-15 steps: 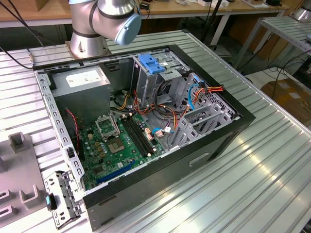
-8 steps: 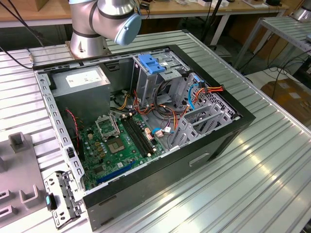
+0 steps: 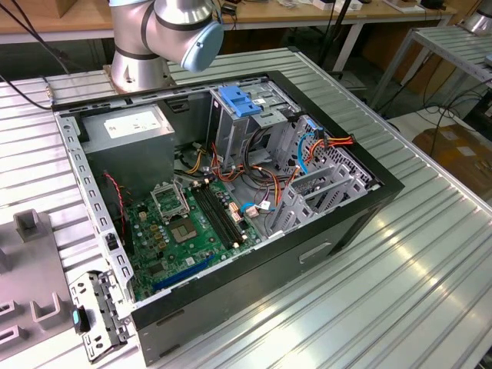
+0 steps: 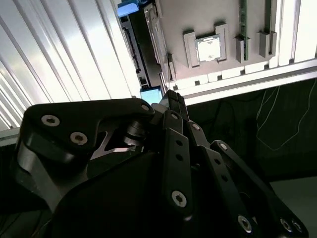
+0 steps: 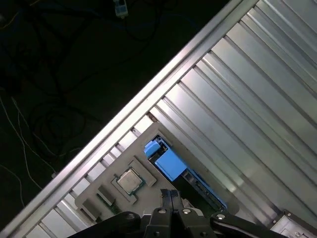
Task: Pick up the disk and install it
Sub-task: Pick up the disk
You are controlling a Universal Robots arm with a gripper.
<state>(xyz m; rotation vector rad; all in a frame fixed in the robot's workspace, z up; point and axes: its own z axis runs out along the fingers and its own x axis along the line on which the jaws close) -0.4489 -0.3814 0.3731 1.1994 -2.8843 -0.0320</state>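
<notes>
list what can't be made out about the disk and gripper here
- Label and metal face of the disk: the first wrist view sees it edge-on in a slot of the tray, with a blue rail toward the camera.
- One end of the disk: covered by the linkage of the gripper in that view.
- Gap between gripper and disk: cannot be judged. In the exterior view the arm is cut off by the top edge and the tray by that view's left edge.

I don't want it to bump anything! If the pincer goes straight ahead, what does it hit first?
Likely the grey tray, right beside the blue-edged disk, though depth is unclear. The pincer is shut.
</notes>
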